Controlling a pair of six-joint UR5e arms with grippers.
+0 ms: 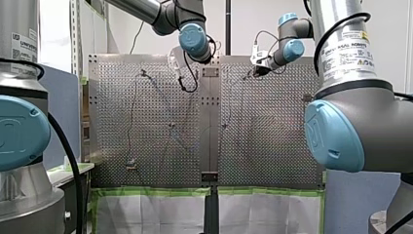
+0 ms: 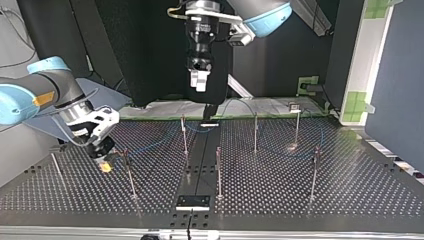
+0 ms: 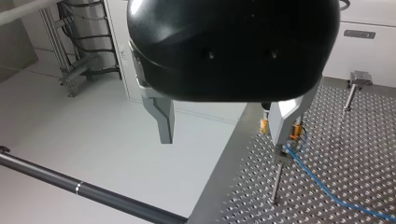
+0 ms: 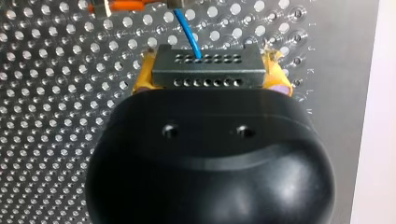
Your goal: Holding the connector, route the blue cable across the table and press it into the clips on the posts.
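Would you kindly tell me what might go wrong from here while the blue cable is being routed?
My right tool grips the connector only by its ends between yellow pads; a pull on the blue cable might twist or slip it.
In the top view that tool sits close beside a post, so a sideways move may knock it.
My left tool hangs open and raised, so nothing steadies the cable sagging between posts.
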